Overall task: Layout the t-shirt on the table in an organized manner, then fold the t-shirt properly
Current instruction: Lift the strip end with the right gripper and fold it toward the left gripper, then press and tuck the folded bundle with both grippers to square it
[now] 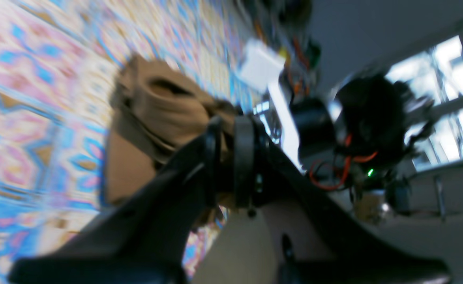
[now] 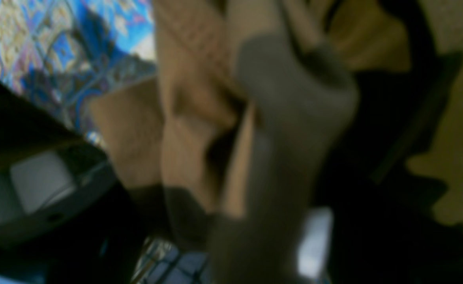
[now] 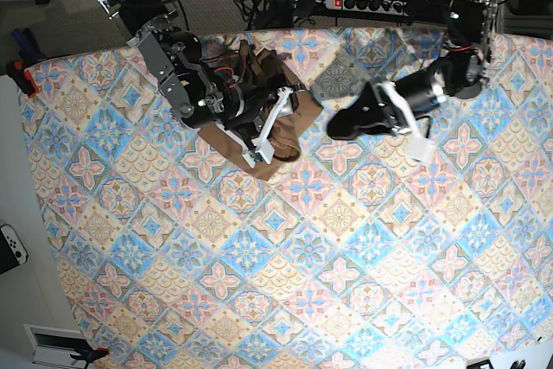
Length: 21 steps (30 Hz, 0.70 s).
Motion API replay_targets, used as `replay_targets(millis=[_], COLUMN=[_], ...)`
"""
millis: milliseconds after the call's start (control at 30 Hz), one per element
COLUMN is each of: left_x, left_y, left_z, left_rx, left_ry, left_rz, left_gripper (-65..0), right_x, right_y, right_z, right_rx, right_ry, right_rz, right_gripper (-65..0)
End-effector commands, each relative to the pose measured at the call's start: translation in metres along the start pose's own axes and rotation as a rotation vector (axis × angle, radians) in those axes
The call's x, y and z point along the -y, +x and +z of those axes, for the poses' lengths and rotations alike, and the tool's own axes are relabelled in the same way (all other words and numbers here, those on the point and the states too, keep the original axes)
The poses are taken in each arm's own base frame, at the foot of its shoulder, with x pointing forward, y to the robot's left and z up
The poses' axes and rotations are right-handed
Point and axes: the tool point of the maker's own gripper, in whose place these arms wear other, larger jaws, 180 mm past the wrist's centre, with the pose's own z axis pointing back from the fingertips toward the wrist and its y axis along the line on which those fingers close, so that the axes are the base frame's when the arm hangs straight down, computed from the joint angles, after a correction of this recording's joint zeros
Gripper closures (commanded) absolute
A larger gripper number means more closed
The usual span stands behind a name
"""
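- The plain tan-brown soft fabric t-shirt (image 3: 263, 127) sits bunched in the upper left-centre of the base view, near the far edge of the counter (image 3: 285, 283) with its pastel blue, pink and cream tile cover. Not laid out yet.
- My left gripper (image 1: 231, 157) is pressed together and empty; in the base view it hangs at upper right, apart from the main heap.
- My right gripper (image 3: 272, 131) is over the heap. Cloth fills its wrist view, but it's blurred; its jaws are part open, not gripping yet.
- Risk: if I grip only one layer of a crumpled wad, a lift would likely drag it twisted rather than spread it.
- Risk: the heap lies close to the far counter edge, so pulling that way could slide cloth off toward the cables behind.
- Risk: both arms work close together at the top; crossing paths could snag.
- Room: the whole lower and middle counter is open pattern, so I'd spread toward the bottom of the frame.
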Motion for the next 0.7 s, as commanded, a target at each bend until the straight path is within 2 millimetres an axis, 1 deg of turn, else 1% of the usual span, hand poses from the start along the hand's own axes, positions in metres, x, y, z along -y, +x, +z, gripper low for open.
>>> replay_targets(millis=[0,100,167,267,333,400,433,467,567,600,667], left_x=[0.004,-0.005,-0.008,-0.009,-0.008,-0.007,-0.007,-0.007,-0.007,-0.007,-0.007], left_y=[0.014,0.025,0.029,0.030,0.030,0.030,0.030,0.030,0.030,0.030,0.030], left_z=[0.008,0.023,0.029,0.030,0.028,0.026,0.026,0.026,0.025,0.025,0.025], left_rx=[0.047,0.095,0.111,0.114,0.121,0.139,0.144,0.147,0.146,0.146,0.145], left_ry=[-0.006,0.042,0.060,0.065,0.060,0.054,0.051,0.051,0.051,0.051,0.049], left_rz=[-0.021,-0.030,-0.035,-0.033,-0.028,-0.018,-0.014,-0.013,-0.011,-0.011,-0.012], left_gripper=[-6.3,-6.3,-6.3,-6.3,-6.3,-6.3,-6.3,-6.3,-6.3,-6.3,-6.3], right_x=[-0.012,-0.025,-0.028,-0.039,-0.044,-0.042,-0.042,-0.043,-0.053,-0.056,-0.060], right_y=[0.016,0.025,0.032,0.038,0.049,0.059,0.061,0.061,0.050,0.047,0.043], right_z=[0.010,0.015,0.018,0.018,0.022,0.024,0.024,0.023,0.016,0.015,0.013], right_rx=[0.057,0.094,0.109,0.117,0.137,0.155,0.160,0.158,0.127,0.120,0.108], right_ry=[0.032,0.059,0.062,0.072,0.072,0.047,0.035,0.029,0.037,0.040,0.048], right_rz=[0.027,0.041,0.050,0.097,0.131,0.158,0.172,0.185,0.231,0.241,0.254], right_gripper=[-32.5,-32.5,-32.5,-32.5,-32.5,-32.5,-32.5,-32.7,-33.2,-34.2,-39.0])
